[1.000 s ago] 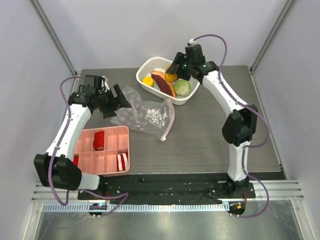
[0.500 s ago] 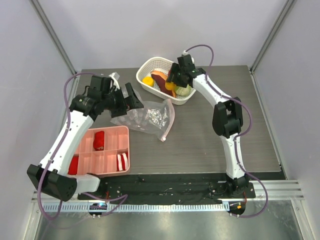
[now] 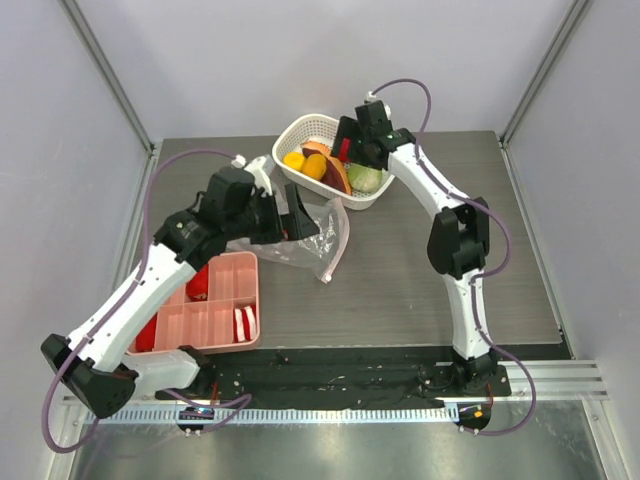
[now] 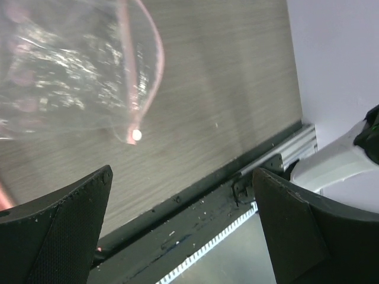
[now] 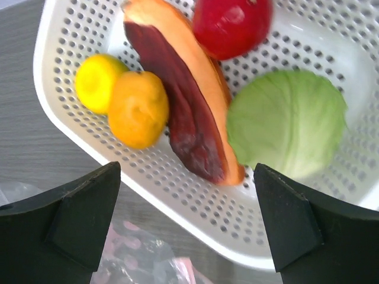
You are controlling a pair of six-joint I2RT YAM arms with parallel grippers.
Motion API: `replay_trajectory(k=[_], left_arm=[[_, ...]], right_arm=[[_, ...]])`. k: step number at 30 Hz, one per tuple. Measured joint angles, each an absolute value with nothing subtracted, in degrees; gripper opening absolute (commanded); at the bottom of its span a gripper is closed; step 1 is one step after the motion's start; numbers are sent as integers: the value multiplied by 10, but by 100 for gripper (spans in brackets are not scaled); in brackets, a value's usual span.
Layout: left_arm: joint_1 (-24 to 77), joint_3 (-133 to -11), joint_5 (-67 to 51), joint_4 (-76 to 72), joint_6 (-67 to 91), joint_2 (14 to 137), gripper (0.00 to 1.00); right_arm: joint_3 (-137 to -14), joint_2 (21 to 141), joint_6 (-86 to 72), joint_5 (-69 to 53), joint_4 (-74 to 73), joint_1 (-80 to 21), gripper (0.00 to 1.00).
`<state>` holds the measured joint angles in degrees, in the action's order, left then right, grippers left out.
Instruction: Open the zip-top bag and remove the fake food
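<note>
Position: zip-top bag [image 3: 325, 240] lies just near of white basket [image 3: 290, 135], long axis roughly left-right, under left gripper [image 4: 180, 174] (jaws spread, empty). Visible fake food [image 5: 177, 100] sits in basket beneath right gripper [image 5: 186, 168], likewise spread and empty.

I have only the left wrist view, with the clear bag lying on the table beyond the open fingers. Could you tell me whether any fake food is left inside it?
Observer: None that I can see in the zip-top bag; the pieces lie in the white basket just beyond it.
Operator: Which pieces are there, please?
Observer: A green ball, a red round fruit, a yellow fruit, an orange fruit and an orange-brown wedge.
Operator: And where is the right hand?
Observer: The right hand hovers over that basket, fingers wide apart, holding nothing.
</note>
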<state>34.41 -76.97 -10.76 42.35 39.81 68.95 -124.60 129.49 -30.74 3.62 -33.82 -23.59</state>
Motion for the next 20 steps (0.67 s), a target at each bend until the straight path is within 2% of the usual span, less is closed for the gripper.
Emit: replay_trajectory(k=[7,11,16,20], left_arm=[[492,-694,-32,350,416,667,100],[558,-627,9,287,423,637,100],[569,-535,48,229,430,553,100],[569,-520,95,225,420,479,100]], right_arm=[[-967,1068,-310,85,-360,-252,100],[-764,845,-310,120,-362,-277,99],[-583,566,-305,132,-366,-288,100],[-527,390,-300,140,-395,-287,100]])
